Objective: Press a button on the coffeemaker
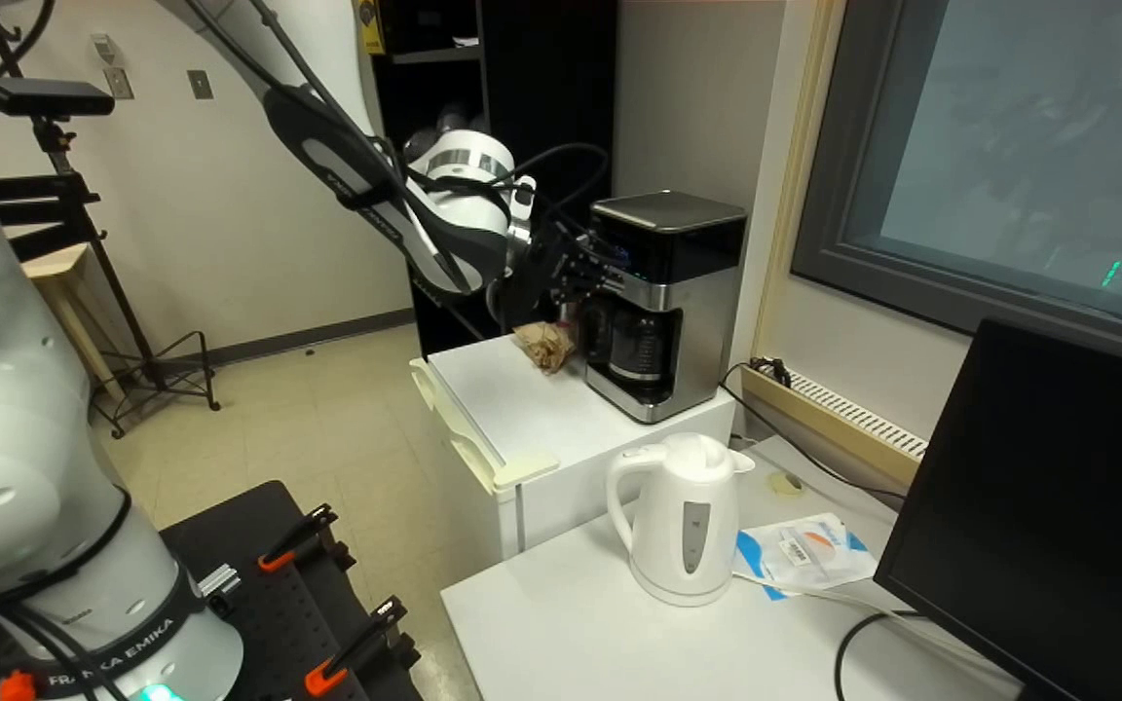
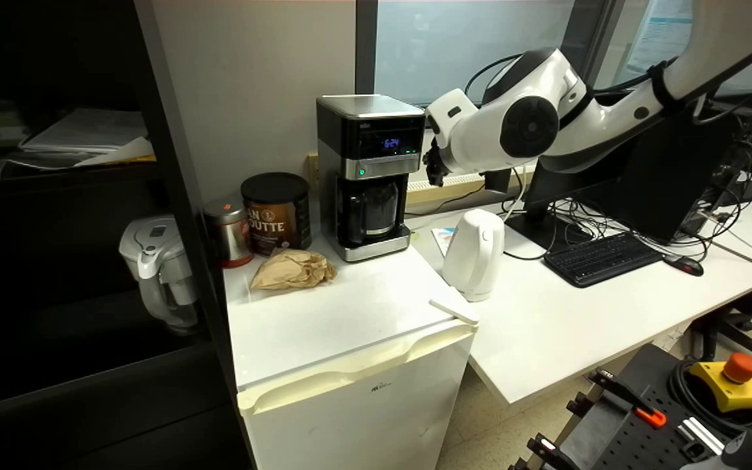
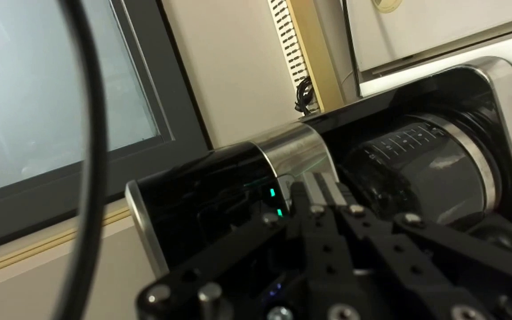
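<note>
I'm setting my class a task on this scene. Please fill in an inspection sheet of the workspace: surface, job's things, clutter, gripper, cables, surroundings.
Surface: white fridge top, with a desk beside it.
Job's things: coffeemaker upright on the fridge top, display lit, carafe inside.
Clutter: paper bag, coffee tin and metal canister on the fridge top; kettle and packet on the desk.
Gripper: jaws shut, close to the coffeemaker's silver band; contact cannot be told.
Cables: white cord across the desk; cable tangle behind the keyboard; black cable crossing the wrist view.
Surroundings: black shelf, window, monitor.
</note>
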`<state>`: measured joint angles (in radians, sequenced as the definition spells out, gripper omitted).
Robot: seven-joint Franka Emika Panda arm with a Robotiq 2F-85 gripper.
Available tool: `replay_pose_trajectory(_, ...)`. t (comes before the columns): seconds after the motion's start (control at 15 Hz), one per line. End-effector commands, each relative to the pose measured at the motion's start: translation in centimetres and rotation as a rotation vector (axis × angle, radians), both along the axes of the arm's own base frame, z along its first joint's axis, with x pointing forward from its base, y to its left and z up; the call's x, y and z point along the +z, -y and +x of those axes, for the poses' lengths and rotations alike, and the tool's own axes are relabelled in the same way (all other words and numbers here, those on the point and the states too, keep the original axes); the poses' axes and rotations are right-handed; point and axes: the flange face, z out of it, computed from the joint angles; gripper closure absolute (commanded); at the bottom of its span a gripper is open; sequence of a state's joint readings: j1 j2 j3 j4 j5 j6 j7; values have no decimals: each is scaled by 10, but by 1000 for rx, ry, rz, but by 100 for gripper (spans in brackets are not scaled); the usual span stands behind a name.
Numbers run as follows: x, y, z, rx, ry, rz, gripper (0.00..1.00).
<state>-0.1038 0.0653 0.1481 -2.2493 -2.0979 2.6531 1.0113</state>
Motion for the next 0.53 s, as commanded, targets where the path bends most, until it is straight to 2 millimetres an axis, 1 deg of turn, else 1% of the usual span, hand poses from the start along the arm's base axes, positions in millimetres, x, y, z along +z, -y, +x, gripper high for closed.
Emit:
replay_pose_trajectory(0.0, -4, 4, 20, -11, 28, 18, 96)
replay_pose_trajectory(0.47, -8, 6, 38, -28, 38, 39, 96)
